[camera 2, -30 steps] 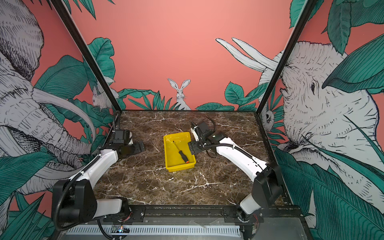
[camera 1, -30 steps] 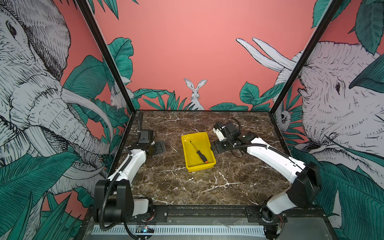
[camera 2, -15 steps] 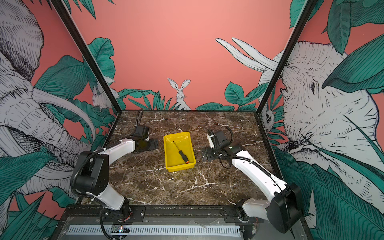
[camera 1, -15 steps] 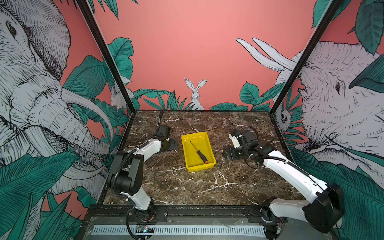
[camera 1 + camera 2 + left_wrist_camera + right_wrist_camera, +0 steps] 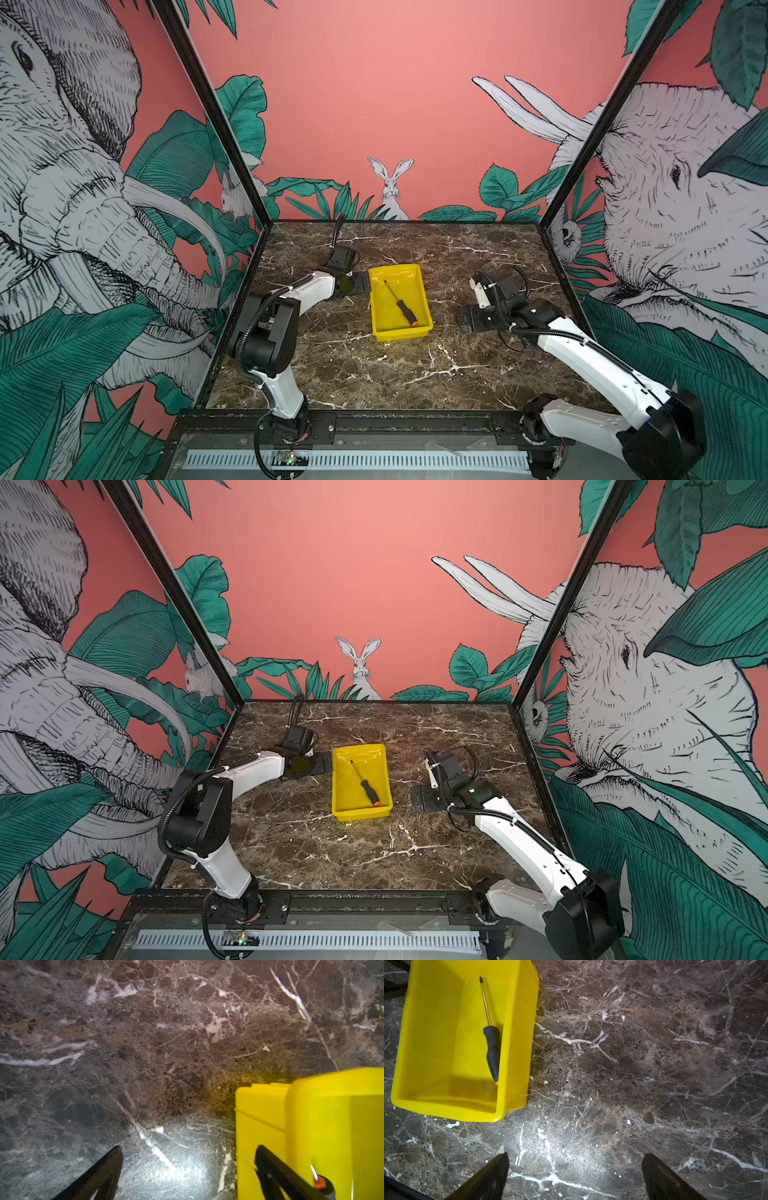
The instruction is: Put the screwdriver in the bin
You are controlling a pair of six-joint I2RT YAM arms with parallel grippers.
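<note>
Screwdriver (image 5: 400, 303) lies diag inside bin (image 5: 401, 332); job looks done. Right end effector (image 5: 464, 320) spread, empty, well right of bin. Left end effector (image 5: 365, 286) spread at bin's left wall: lift clear w/o nudging bin.

1. The yellow bin (image 5: 401, 332) stands mid-table on the marble tabletop (image 5: 374, 374), its walls the raised obstacle there
2. Inside, the screwdriver (image 5: 401, 305) lies diagonally, handle toward the front right corner; the floor's front left is bare
3. The left gripper (image 5: 365, 285), jaws spread, crowds the bin's rear left corner; in the left wrist view one of its fingers (image 5: 274, 1172) crosses the bin wall
4. The right gripper (image 5: 467, 320), jaws spread over bare marble, sits well apart on the right, a clear lane between it and the bin
5. In front of the bin the tabletop is bare from arm to arm
</note>
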